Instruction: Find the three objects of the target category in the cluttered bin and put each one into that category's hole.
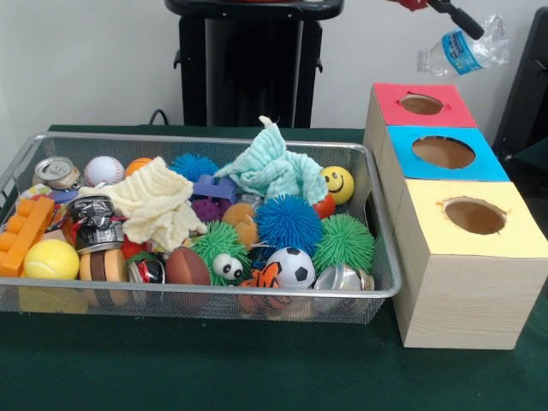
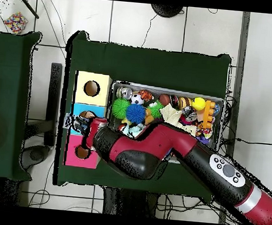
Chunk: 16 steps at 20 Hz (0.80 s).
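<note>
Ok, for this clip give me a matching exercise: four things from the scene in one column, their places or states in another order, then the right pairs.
Things:
1. plastic water bottle
2. yellow smiley ball
3. soccer ball
4. yellow-topped box

Places:
A. in the bin, at its near wall
B. held up in the air above the red-topped box
C. nearest the camera in the row of three boxes
D. in the bin, beside the pale green cloth

Pairs: 1-B, 2-D, 3-A, 4-C
</note>
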{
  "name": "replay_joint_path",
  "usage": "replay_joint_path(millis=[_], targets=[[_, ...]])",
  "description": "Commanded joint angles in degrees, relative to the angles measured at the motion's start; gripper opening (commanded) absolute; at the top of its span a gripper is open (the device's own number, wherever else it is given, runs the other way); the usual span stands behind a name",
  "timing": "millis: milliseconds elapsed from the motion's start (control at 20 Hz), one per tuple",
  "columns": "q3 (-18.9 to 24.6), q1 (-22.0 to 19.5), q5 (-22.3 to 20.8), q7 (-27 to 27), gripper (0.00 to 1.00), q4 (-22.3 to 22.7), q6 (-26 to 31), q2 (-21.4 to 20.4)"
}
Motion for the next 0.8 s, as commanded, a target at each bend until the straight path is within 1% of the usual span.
replay_joint_path(millis=[50, 200, 350, 550, 800], targets=[[1.39, -2.51, -5.08, -2.45, 0.0, -3.58, -5.9, 4.31], [0.14, -1.94, -6.39, -1.91, 0.0, -3.94, -6.08, 2.46], [-0.15, -1.79, -7.43, -1.32, 0.0, -3.91, -7.0, 1.05], [0.27, -1.91, -8.2, -0.74, 0.0, -3.72, -8.3, 1.65], [-0.57, -1.6, -11.31, 0.53, 0.0, -4.01, -11.52, 3.1]])
